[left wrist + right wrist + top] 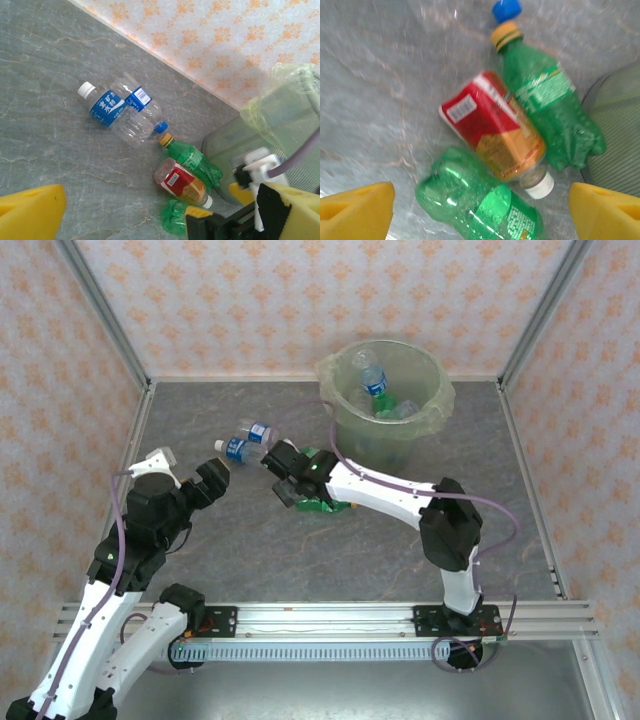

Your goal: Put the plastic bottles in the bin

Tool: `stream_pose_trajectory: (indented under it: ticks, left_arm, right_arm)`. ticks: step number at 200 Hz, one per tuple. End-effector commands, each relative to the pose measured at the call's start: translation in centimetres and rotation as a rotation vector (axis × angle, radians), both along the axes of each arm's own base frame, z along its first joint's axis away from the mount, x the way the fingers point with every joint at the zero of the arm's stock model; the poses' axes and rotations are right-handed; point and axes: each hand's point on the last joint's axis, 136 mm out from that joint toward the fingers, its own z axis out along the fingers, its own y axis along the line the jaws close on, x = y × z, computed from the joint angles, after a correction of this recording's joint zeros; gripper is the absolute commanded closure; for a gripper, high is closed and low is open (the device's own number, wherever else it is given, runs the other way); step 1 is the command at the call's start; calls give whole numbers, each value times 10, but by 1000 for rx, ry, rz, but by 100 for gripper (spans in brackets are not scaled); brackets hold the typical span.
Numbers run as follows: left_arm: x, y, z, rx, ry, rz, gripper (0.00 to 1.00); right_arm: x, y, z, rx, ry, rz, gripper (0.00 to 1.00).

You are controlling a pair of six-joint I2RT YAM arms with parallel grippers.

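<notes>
Grey marbled table (400, 560) carries the bin (432, 405) at the back, with some bottles (373, 377) inside it. The right gripper (480, 210) hangs spread wide, holding nothing, over a red-labelled bottle (492, 132) lying between two green bottles (550, 105). The left gripper (185, 472) is spread open and empty, near two clear bottles (245, 440).

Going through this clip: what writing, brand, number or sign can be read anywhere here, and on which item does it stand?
"宝矿力水特", as best it reads: white characters on the blue label of the white-capped clear bottle.
Too small to read: the blue label with a white patch on the blue-capped clear bottle.
Blurred: the barcode patch and print on the red-labelled bottle.
Blurred: the label print on the orange-capped green bottle and the other green bottle.
</notes>
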Motion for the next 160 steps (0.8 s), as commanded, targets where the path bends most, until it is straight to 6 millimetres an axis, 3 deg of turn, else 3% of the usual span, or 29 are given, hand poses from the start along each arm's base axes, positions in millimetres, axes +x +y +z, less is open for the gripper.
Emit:
stream_pose_trajectory:
  ticks: [1, 67, 160]
  left_arm:
    - [-3, 8, 1, 17, 6, 32, 1]
    - [-3, 9, 2, 28, 8, 36, 1]
    - [-3, 10, 0, 34, 11, 40, 1]
  right_arm:
    - [-9, -10, -24, -95, 48, 58, 12]
    - [-13, -23, -66, -231, 90, 89, 16]
    - [-33, -33, -94, -270, 187, 122, 19]
